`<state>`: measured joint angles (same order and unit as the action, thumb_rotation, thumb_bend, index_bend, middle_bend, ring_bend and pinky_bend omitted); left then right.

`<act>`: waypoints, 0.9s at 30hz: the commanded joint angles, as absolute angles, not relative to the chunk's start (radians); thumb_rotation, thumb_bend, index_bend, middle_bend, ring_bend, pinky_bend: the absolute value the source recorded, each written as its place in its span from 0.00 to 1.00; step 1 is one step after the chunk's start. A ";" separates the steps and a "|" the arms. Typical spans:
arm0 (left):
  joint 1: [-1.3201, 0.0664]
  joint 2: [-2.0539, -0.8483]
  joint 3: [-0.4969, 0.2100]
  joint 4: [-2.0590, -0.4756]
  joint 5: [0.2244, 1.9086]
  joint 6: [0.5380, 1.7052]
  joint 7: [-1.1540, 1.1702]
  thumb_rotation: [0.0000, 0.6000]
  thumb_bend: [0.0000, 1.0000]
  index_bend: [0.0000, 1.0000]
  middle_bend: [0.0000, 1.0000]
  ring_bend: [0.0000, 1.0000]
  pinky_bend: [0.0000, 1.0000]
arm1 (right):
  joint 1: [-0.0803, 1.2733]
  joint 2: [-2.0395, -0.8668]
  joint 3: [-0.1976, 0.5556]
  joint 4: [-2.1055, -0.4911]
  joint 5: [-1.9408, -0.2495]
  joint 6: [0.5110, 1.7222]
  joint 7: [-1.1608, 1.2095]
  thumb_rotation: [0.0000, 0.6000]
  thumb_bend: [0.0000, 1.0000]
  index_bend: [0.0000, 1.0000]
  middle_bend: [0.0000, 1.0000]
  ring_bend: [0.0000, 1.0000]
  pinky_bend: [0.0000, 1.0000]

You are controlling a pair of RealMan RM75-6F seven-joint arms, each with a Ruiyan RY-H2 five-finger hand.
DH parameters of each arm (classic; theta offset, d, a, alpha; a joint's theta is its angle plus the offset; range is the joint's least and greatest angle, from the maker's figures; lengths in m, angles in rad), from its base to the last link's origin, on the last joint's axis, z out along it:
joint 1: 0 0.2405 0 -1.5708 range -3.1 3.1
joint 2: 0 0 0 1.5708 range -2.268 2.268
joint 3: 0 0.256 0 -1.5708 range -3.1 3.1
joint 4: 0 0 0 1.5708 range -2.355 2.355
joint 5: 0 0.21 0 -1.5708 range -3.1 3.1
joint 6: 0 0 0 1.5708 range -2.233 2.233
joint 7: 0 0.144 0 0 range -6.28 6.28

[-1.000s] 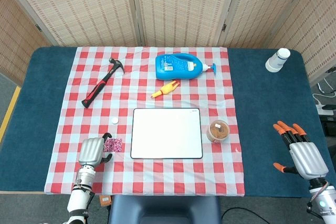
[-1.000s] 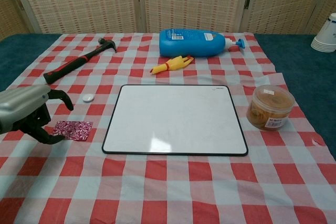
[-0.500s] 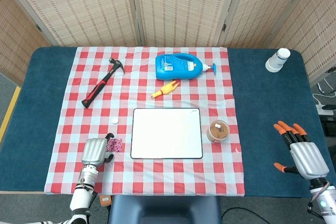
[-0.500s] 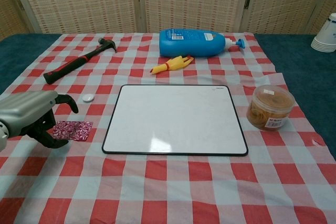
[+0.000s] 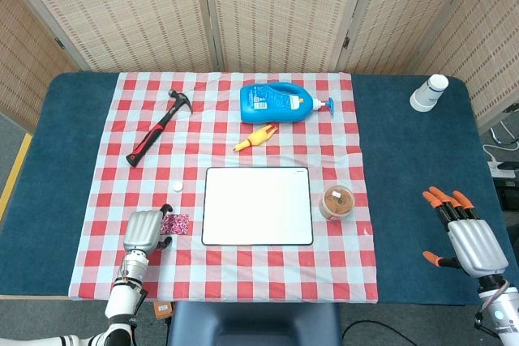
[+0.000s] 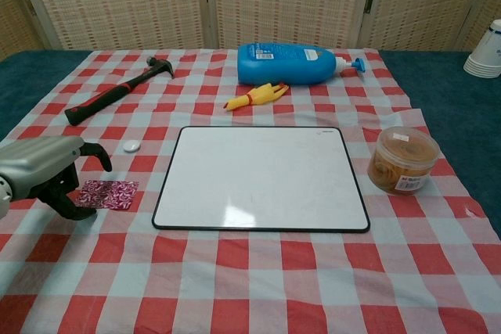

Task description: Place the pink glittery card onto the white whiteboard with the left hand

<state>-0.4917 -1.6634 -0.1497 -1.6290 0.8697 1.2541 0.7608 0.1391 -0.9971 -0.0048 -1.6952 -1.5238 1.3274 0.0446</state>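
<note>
The pink glittery card (image 6: 109, 193) lies flat on the checked cloth (image 6: 258, 279) at the near left of the counter (image 5: 405, 160), just left of the whiteboard (image 6: 262, 177) and not touching it; a strip of cloth shows between the two. It is a small rectangle with its long axis running left to right, so one short end points at the whiteboard's left edge and the other at the left hand.

The left hand (image 6: 43, 174) sits right at that far-from-board end of the card, its silver back turned up and its dark fingers (image 6: 74, 209) curled down around the card's left edge. From the chest view the lower fingers seem to meet the card's edge, but I cannot tell whether it is actually pinched or only touched; the card looks flat on the cloth. So the card lies to the right of the hand, and the whiteboard lies further right along the same line.

The right hand (image 5: 466, 237) hangs well apart over the blue counter at the far right side, fingers spread, holding nothing. The left hand is by far the nearer.

My guess is the coming move is a short carry or slide rightward, along the card's own length, over the board's dark rim.
</note>
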 commanded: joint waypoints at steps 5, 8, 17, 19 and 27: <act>-0.504 -1.661 -0.154 -1.621 0.844 1.241 0.758 1.00 0.25 0.32 0.99 1.00 1.00 | 0.139 -0.996 -0.004 -1.696 -1.521 1.327 0.046 1.00 0.04 0.00 0.00 0.00 0.00; -0.509 -1.662 -0.156 -1.619 0.837 1.241 0.757 1.00 0.25 0.32 0.99 1.00 1.00 | 0.140 -0.996 -0.003 -1.694 -1.519 1.327 0.048 1.00 0.04 0.00 0.00 0.00 0.00; -0.535 -1.637 -0.161 -1.654 0.776 1.225 0.799 1.00 0.25 0.32 0.99 1.00 1.00 | 0.142 -0.997 -0.002 -1.694 -1.515 1.320 0.045 1.00 0.04 0.00 0.00 0.00 0.00; -0.543 -1.633 -0.160 -1.659 0.755 1.219 0.815 1.00 0.25 0.32 0.99 1.00 1.00 | 0.142 -0.998 -0.002 -1.695 -1.515 1.321 0.044 1.00 0.04 0.00 0.00 0.00 0.00; -0.565 -1.630 -0.160 -1.657 0.727 1.215 0.818 1.00 0.25 0.33 0.98 1.00 1.00 | 0.143 -0.999 -0.001 -1.694 -1.511 1.319 0.040 1.00 0.04 0.00 0.00 0.00 0.00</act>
